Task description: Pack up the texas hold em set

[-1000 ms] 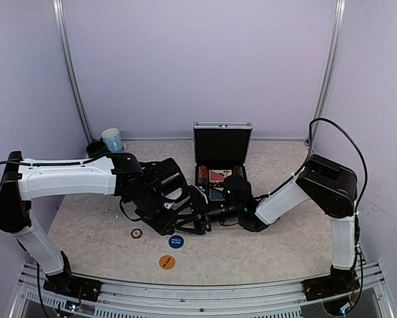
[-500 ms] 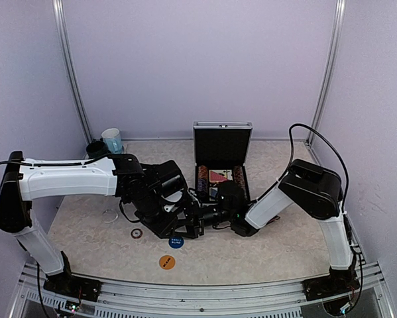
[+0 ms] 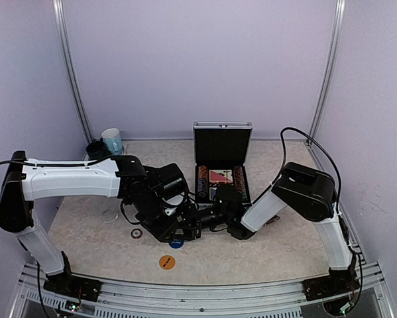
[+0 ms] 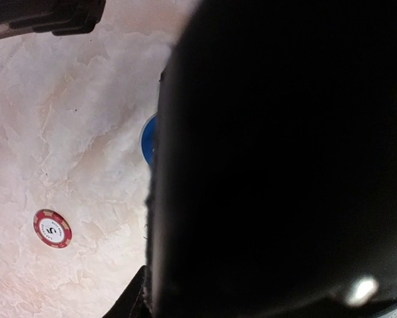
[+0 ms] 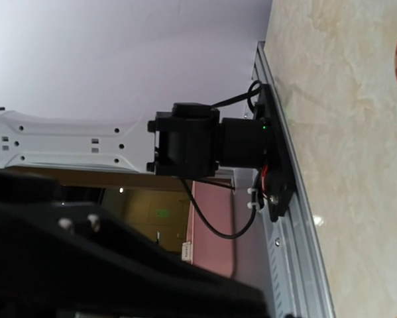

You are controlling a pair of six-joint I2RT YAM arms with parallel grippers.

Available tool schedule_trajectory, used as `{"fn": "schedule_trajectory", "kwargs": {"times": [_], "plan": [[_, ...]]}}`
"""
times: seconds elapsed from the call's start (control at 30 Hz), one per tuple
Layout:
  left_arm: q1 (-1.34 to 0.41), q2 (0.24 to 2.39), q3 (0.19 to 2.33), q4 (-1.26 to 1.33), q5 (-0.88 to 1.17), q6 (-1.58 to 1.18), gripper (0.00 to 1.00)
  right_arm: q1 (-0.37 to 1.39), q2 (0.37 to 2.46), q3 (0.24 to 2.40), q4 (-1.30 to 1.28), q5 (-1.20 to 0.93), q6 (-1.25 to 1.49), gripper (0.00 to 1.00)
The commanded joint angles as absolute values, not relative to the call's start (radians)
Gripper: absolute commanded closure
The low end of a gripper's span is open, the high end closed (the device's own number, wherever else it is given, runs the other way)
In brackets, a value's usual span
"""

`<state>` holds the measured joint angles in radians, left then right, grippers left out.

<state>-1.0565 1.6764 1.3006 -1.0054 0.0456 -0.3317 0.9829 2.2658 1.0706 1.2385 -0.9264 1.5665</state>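
Nearest, at six o'clock on the desk (image 3: 284,245), the orange button (image 3: 167,262) lies by itself. Just beyond it the blue button (image 3: 176,243) peeps from under the left end effector (image 3: 188,224), with a lone chip (image 3: 136,233) at its nine o'clock. The left and right end effector (image 3: 203,217) meet tip to tip at mid-desk. A dark mass fills the left wrist view, so I cannot tell whether either is apart or clamped on anything. This looks like a handover, so neither side should let go before the other has a firm hold. At twelve o'clock the open case (image 3: 221,142) holds chip stacks (image 3: 201,177), lid upright. Two mugs (image 3: 112,140) stand at ten o'clock.
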Motion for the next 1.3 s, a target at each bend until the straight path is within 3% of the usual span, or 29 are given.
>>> {"fn": "schedule_trajectory", "kwargs": {"times": [0.0,0.5,0.57,0.77,0.87,0.93,1.0,1.17,1.27], "plan": [[-1.06,1.687,1.337,-0.998,0.047,-0.318,1.0,1.008,2.295,1.078,1.317,-0.965,1.588,0.48],[-1.06,1.692,1.347,-1.003,0.047,-0.318,1.0,1.022,2.31,1.078,1.349,-0.986,1.611,0.58],[-1.06,1.693,1.347,-1.004,0.043,-0.316,1.0,1.024,2.31,1.078,1.35,-0.991,1.611,0.62],[-1.058,1.69,1.348,-1.007,0.031,-0.318,1.0,1.026,2.31,1.073,1.366,-0.999,1.62,0.93],[-1.056,1.688,1.347,-1.007,0.028,-0.32,0.99,1.026,2.309,1.073,1.375,-1.0,1.627,0.98],[-1.055,1.686,1.347,-1.004,0.026,-0.322,0.92,1.026,2.306,1.075,1.375,-0.999,1.628,0.98],[-1.054,1.683,1.347,-1.004,0.02,-0.325,0.78,1.027,2.303,1.077,1.369,-0.998,1.624,0.98],[-1.046,1.664,1.35,-0.999,0.009,-0.335,0.33,1.023,2.299,1.074,1.358,-0.993,1.618,0.98],[-1.041,1.645,1.353,-0.993,0.01,-0.34,0.21,1.017,2.293,1.069,1.338,-0.986,1.605,0.98]]}}
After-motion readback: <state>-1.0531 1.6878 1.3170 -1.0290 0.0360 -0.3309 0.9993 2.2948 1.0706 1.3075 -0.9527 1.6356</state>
